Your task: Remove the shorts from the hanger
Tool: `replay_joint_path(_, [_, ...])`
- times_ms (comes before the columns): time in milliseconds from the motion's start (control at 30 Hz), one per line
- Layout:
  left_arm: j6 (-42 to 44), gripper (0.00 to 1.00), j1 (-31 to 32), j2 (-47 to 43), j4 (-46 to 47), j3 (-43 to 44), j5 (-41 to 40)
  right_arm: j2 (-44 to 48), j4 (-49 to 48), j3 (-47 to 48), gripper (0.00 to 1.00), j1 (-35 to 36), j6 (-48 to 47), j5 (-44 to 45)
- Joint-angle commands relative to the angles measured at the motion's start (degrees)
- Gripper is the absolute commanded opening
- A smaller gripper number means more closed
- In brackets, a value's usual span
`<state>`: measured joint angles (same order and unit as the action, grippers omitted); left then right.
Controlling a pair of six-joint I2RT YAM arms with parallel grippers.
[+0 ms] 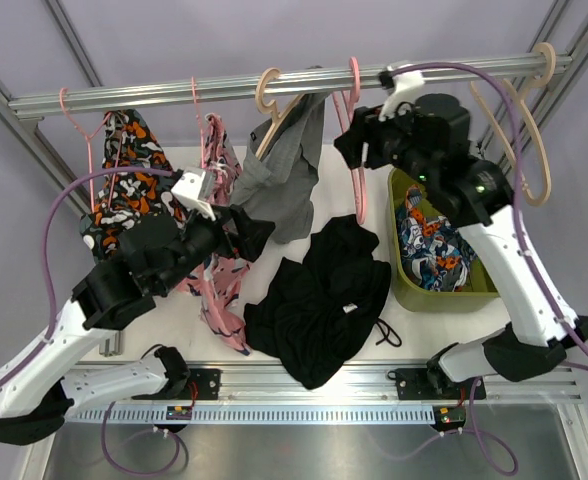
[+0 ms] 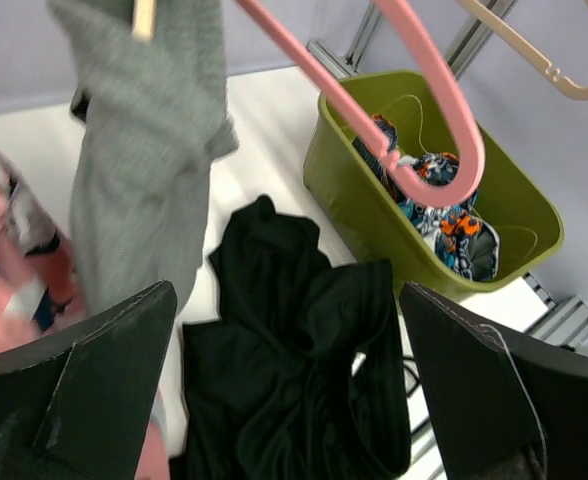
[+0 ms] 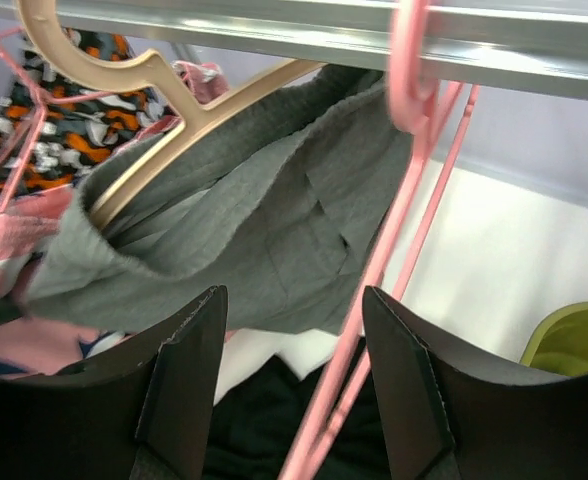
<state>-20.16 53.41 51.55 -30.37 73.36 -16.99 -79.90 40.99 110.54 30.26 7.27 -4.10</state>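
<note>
Black left gripper (image 1: 257, 228) — jaws wide, empty — sits below the rail (image 1: 174, 93), nearest the grey shorts (image 1: 286, 175), which hang long-axis down from the rail on 1 beige hanger (image 3: 159, 68); right gripper (image 1: 347, 140), part-open, empty, just under the rail.

Shorts (image 1: 319, 300) on table (image 1: 419, 330), apparently against bin (image 1: 444, 297)

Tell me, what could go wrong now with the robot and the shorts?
The grey shorts hang bunched on the beige hanger; a tug from the open left gripper might pull the hanger off the rail too. The right gripper sits close beside the empty pink hanger and could snag it. The black shorts lie at the table's front edge and might slide off.
</note>
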Motion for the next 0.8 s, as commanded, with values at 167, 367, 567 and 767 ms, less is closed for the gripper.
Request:
replay_joint_path(167, [-5.06,0.99,0.47,-8.03,-4.43,-4.36,-3.48,-6.32,-8.38,0.73,0.63,6.30,-11.38,27.47])
replay_joint_path(367, [-7.43,0.99,0.47,-11.47,-4.88,-7.70,-4.63,-6.32,-10.23,0.11,0.62,6.83,-14.30,28.71])
replay_joint_path(567, [-7.88,0.99,0.47,-12.53,-3.82,-9.29,-3.75,-7.90,-9.70,-0.94,0.62,6.74,-12.46,27.66])
replay_joint_path(767, [-7.70,0.99,0.47,-13.23,-3.29,-9.90,-2.70,-9.92,-11.02,-1.64,0.60,6.65,-12.01,28.18])
